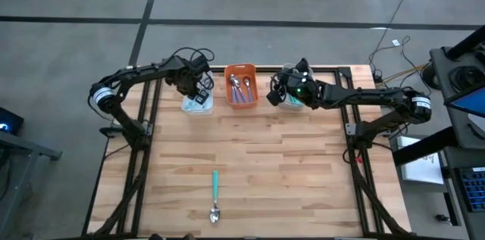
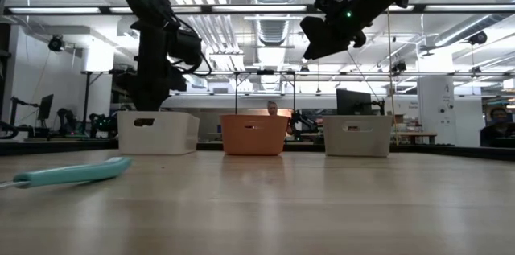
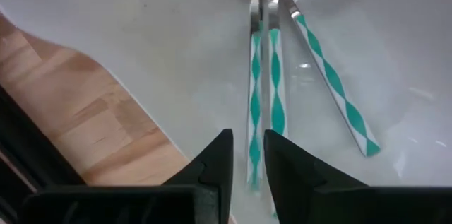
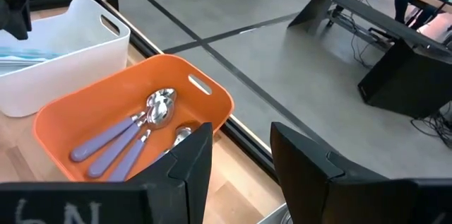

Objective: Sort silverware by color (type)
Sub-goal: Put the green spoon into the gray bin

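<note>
Teal spoon (image 1: 215,193): lies alone near the table's front edge, well apart from the bins; the last piece left to sort.
Left gripper (image 3: 246,159): over the white bin (image 1: 196,104), fingers a narrow gap apart, holding nothing; teal-striped spoons (image 3: 275,90) lie below.
Right gripper (image 4: 241,155): hovers open and empty above the grey bin (image 2: 357,135).
Orange bin (image 4: 212,104): holds purple spoons (image 4: 113,139).
Step advice: lift clear of the rim, then approach the handle squarely.
Surface: pale wood planks (image 1: 303,172).
Room: workshop, grey floor.
</note>
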You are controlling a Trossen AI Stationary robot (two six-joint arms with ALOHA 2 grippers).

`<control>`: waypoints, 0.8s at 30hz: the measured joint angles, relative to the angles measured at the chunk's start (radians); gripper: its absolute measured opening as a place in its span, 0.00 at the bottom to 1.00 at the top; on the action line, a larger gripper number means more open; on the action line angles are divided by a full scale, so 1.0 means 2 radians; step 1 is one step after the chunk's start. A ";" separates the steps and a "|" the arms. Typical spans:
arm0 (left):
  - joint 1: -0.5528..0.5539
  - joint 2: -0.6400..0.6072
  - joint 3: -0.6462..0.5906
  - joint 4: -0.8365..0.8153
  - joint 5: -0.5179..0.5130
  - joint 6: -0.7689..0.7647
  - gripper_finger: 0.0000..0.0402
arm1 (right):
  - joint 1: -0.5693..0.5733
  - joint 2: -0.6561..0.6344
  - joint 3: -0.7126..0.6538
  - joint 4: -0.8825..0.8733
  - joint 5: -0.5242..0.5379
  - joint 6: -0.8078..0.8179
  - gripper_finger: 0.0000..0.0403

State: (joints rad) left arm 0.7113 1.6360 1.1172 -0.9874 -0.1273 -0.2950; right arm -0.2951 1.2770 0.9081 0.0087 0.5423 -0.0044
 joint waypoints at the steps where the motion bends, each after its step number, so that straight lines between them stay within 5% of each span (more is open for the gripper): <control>1: 0.000 0.000 0.000 0.000 -0.004 -0.001 0.16 | 0.000 0.000 0.000 0.001 0.000 0.000 0.33; 9: -0.012 -0.011 0.000 0.006 -0.012 -0.001 0.19 | 0.000 0.000 0.000 0.002 0.000 0.003 0.33; 15: -0.080 -0.049 0.000 0.029 -0.025 -0.001 0.19 | 0.000 0.000 0.001 -0.004 -0.001 0.049 0.33; 24: -0.232 -0.098 -0.017 0.125 -0.044 0.004 0.19 | 0.008 0.015 -0.003 -0.005 -0.146 0.163 0.33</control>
State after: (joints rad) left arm 0.2465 1.4398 1.0831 -0.7371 -0.2154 -0.2872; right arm -0.2790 1.3068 0.9012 -0.0015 0.2504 0.3217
